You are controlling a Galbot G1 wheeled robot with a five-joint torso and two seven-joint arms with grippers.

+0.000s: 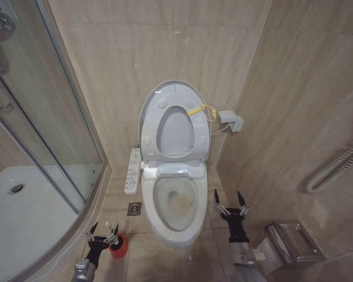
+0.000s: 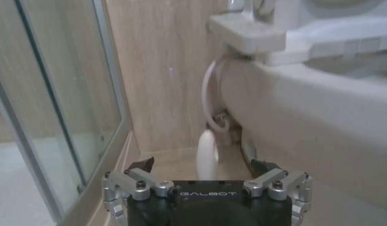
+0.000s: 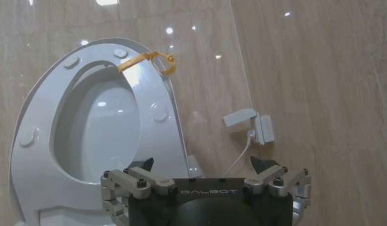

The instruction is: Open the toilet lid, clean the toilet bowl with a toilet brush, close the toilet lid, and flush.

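Lower left of the head view: the left gripper [image 1: 103, 234] hangs low beside the glass shower enclosure [image 1: 47, 117], its fingers spread to either side of the white knob of the toilet brush [image 1: 109, 227], which stands in its red cup holder [image 1: 119, 248] on the tiled floor. The left wrist view shows the handle [image 2: 207, 154] upright between the parted fingertips, not yet clamped. A closure that meets the rounded knob off-centre could likely tip the light holder or let the handle slide out; the glass wall close by leaves little room for correction.

Centre: the toilet lid [image 1: 152, 106] and seat stand raised against the wall, a yellow strap [image 1: 199, 109] on the rim; the toilet bowl [image 1: 175, 202] lies exposed below. The long white button panel [image 1: 132, 171] sits between brush and bowl, and a careless swing of the brush might strike it.

Right: the right gripper [image 1: 230, 205] waits beside the bowl, fingers spread and empty, near enough to obstruct a wide sweep.
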